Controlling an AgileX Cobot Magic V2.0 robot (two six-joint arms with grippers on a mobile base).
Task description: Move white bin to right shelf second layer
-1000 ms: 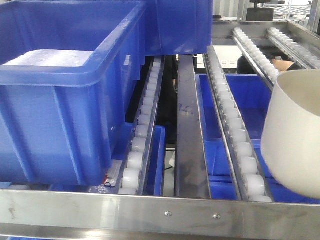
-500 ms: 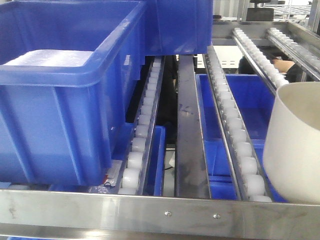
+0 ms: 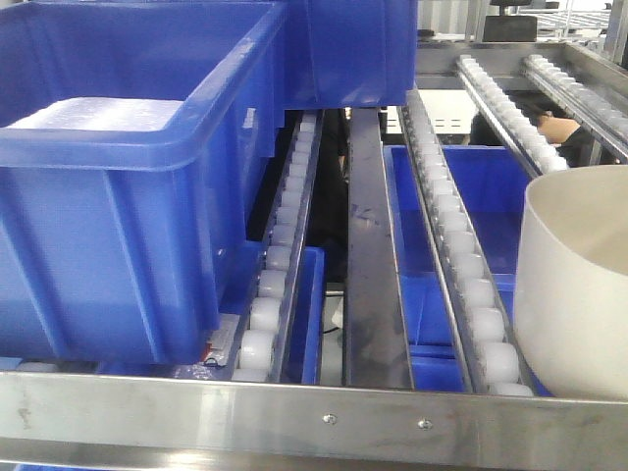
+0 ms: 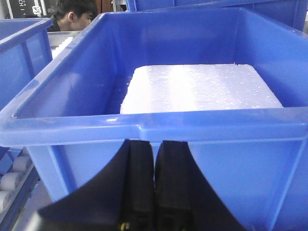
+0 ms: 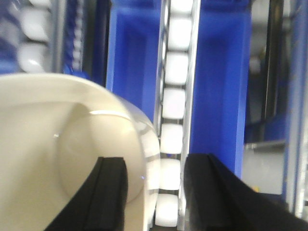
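Observation:
The white bin point(image 3: 574, 285) stands at the right edge of the front view, low on the roller rails point(image 3: 461, 255) of the shelf level, behind the riveted steel front bar point(image 3: 324, 412). In the right wrist view the bin point(image 5: 57, 144) fills the lower left. My right gripper point(image 5: 155, 168) is open, one finger inside the bin and one outside, with the bin's wall between them and gaps on both sides. My left gripper point(image 4: 154, 144) is shut and empty, right in front of a blue crate's wall point(image 4: 144, 125).
A large blue crate point(image 3: 118, 196) holding a white foam slab point(image 4: 202, 86) stands on the left rails. Another blue crate point(image 3: 353, 49) stands behind it. More blue crates lie on the level below. A person point(image 4: 74, 14) is behind the rack.
The white bin has sunk lower at the right of the front view; its rim dropped and it now sits closer to the rollers. The crates have not moved.

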